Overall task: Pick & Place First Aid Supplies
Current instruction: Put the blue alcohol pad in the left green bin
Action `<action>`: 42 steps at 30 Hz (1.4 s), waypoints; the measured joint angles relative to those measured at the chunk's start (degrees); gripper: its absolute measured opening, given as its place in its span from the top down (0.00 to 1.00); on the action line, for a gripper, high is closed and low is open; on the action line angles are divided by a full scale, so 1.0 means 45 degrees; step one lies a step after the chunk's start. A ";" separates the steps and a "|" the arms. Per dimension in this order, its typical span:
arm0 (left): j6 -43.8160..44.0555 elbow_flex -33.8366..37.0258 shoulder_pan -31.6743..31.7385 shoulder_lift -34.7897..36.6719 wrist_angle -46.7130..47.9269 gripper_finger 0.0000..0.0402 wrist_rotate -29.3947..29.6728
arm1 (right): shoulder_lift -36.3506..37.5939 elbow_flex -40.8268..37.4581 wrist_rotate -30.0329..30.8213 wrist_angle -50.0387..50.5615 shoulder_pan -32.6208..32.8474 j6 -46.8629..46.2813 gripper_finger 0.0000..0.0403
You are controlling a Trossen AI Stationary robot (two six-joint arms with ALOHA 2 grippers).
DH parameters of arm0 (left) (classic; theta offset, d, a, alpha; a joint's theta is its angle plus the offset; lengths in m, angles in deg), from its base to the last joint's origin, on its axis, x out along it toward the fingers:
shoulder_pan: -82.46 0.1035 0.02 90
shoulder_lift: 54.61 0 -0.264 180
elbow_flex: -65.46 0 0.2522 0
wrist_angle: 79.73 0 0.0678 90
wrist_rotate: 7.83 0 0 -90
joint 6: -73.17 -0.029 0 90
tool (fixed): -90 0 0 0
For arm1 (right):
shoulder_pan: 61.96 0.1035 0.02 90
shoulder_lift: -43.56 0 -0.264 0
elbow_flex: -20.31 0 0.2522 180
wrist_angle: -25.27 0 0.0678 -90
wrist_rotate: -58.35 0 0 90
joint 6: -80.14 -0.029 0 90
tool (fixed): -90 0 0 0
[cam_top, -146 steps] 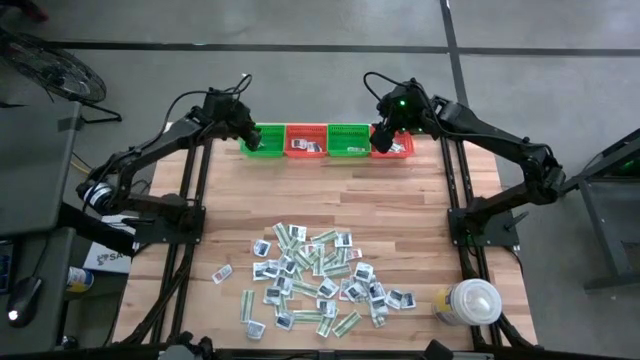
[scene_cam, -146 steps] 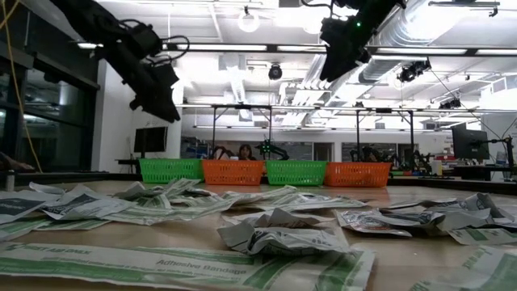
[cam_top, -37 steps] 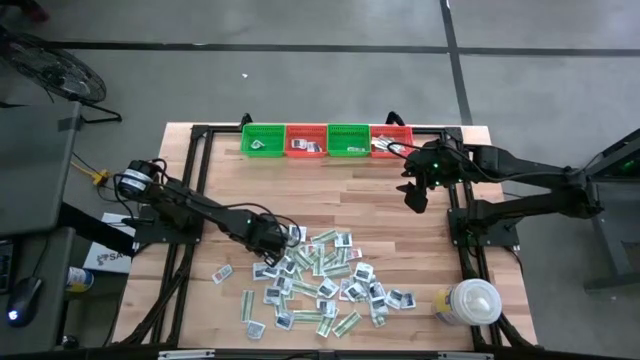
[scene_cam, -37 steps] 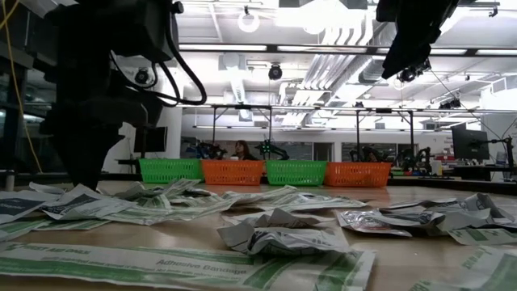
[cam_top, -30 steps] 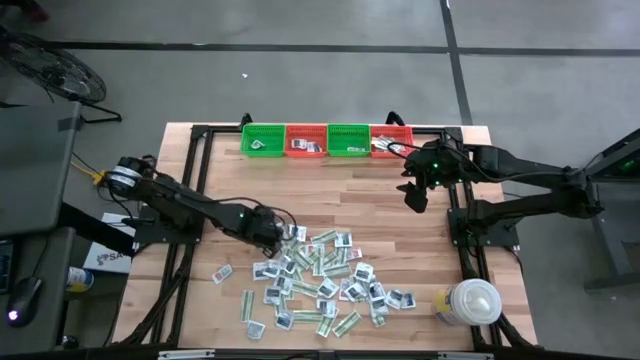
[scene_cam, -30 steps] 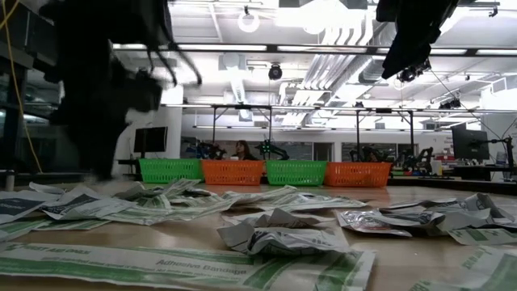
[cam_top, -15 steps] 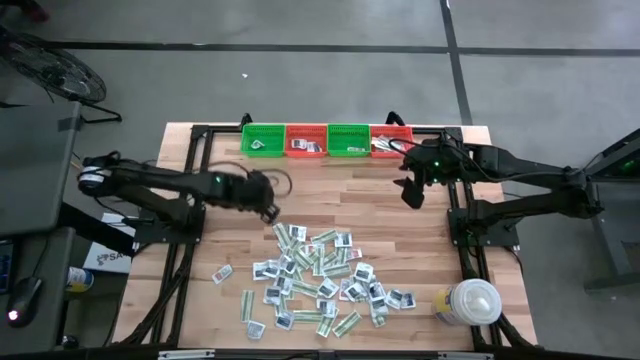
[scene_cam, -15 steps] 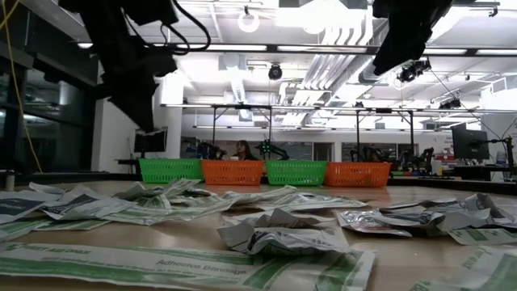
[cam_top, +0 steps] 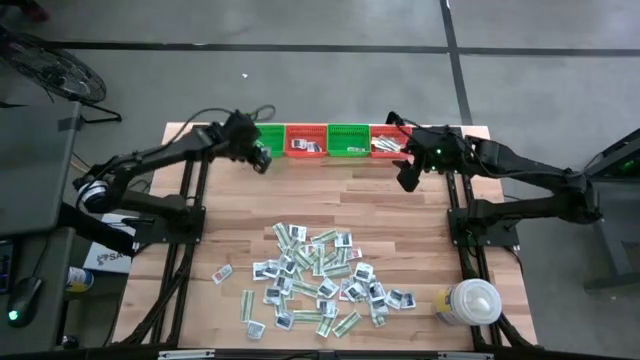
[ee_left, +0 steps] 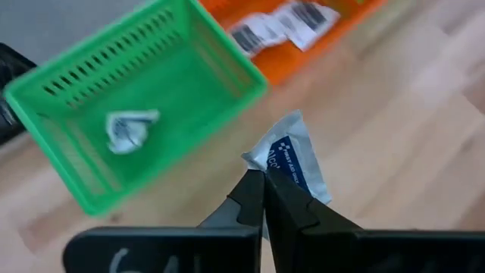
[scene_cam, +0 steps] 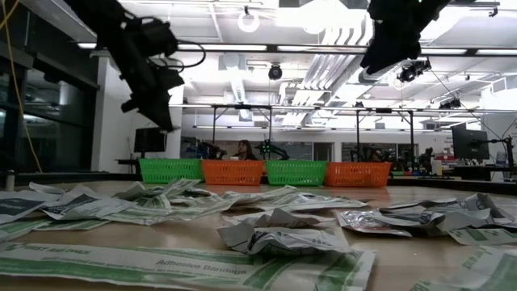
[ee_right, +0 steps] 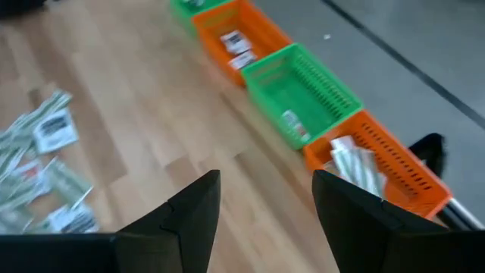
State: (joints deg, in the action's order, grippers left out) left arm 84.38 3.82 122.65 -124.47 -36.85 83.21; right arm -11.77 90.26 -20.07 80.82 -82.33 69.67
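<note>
Here, the left gripper (ee_left: 263,182), pinched on a small flat white-and-blue packet (ee_left: 292,161), hangs beside the leftmost green plastic basket (ee_left: 68,98); right gripper (ee_right: 265,189) spread, empty, above the wooden table (ee_right: 151,129).

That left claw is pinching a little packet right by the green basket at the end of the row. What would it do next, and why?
Probably carry it a bit farther over the green basket and then open. The left claw is shut on a small white-and-blue packet that hangs over bare wood just short of the basket's rim, and one packet already lies inside. The right claw waits open near the row's other end.
</note>
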 joint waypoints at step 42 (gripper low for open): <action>-0.1426 -0.0024 0.3818 -0.3804 -0.4144 1.00 -0.2630 | 0.0000 0.0000 0.0053 -0.0698 -0.2393 0.0079 0.49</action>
State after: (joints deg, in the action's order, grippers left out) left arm 77.97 3.71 139.83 -141.59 -55.49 71.37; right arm -11.77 90.26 -19.83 77.68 -93.10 70.03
